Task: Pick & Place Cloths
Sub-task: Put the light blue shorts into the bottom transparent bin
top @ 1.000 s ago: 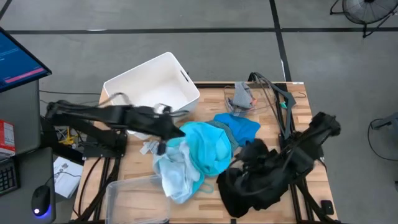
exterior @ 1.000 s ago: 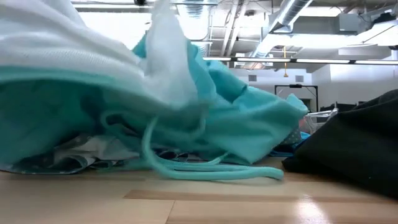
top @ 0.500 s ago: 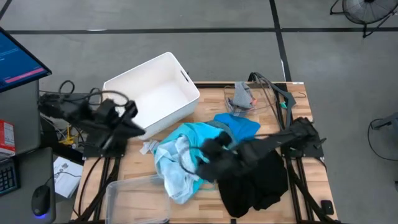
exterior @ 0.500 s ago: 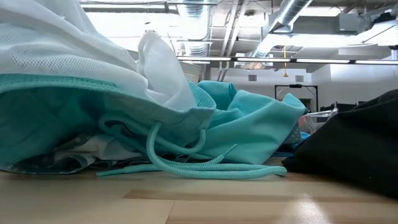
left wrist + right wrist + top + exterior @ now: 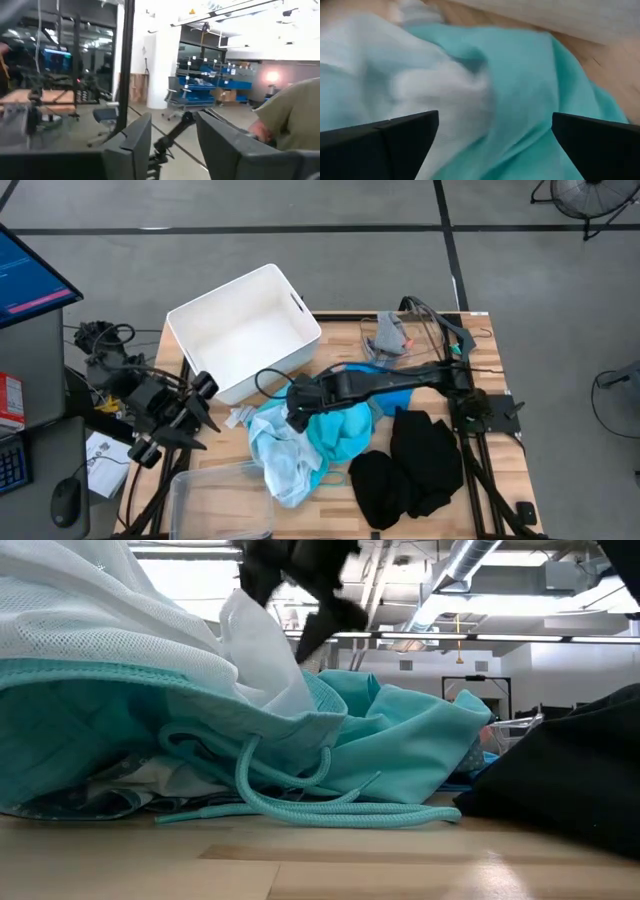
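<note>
A soft turquoise hoodie (image 5: 338,430) with a rope drawstring lies crumpled beside the rigid white bin (image 5: 243,330). The right gripper (image 5: 297,412) hovers over it, fingers spread wide, holding nothing.

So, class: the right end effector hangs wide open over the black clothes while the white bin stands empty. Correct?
Not quite. The right end effector hangs wide open over the turquoise shirt, not the black clothes, as the high view shows. The white bin does stand empty.
</note>
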Robot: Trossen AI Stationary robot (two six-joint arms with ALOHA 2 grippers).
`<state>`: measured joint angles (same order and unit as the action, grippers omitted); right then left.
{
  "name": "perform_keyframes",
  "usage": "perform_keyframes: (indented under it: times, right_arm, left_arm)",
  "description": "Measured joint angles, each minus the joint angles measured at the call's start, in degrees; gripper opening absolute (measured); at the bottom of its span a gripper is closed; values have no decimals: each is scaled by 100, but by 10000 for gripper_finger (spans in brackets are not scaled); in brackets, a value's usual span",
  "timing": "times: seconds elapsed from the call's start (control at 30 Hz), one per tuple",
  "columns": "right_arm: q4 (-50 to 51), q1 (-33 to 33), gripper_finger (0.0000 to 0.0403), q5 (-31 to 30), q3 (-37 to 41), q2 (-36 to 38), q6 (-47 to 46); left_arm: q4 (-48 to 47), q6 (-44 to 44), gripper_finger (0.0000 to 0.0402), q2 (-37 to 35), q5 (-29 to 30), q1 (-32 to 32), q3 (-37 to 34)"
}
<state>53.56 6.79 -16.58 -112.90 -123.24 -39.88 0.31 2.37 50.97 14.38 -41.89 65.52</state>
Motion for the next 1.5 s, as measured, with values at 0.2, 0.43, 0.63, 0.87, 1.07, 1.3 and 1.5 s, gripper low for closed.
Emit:
perform_keyframes:
  times: [0.2, 0.43, 0.63, 0.87, 1.07, 1.3, 1.5]
  right_arm:
    - [284, -299, 328, 139, -9, -279, 145]
    - [182, -351, 33, 452, -3, -115, 174]
    - [587, -72, 6, 492, -114, 764, -113]
    - [395, 718, 2, -237, -503, 2332, -373]
    - [303, 1061, 1, -1543, -555, 3129, -343]
    - [-9, 1077, 1, -1864, -551, 3277, 422]
    - [-220, 1082, 0, -1269, -551, 3127, 750]
  left_arm:
    - [19, -195, 159, -123, 323, 2, 0]
    - [-156, -889, 148, -398, 857, 7, 2]
    - [-242, -1923, 176, -434, 2084, 86, 0]
    - [-510, -1842, 252, -170, 2619, 519, -313]
    - [-293, -1214, 303, 644, 2573, 1220, -707]
    - [1208, -1533, 343, 1865, 2119, 2053, -767]
    - [1875, -1229, 365, 2296, 2110, 2440, -761]
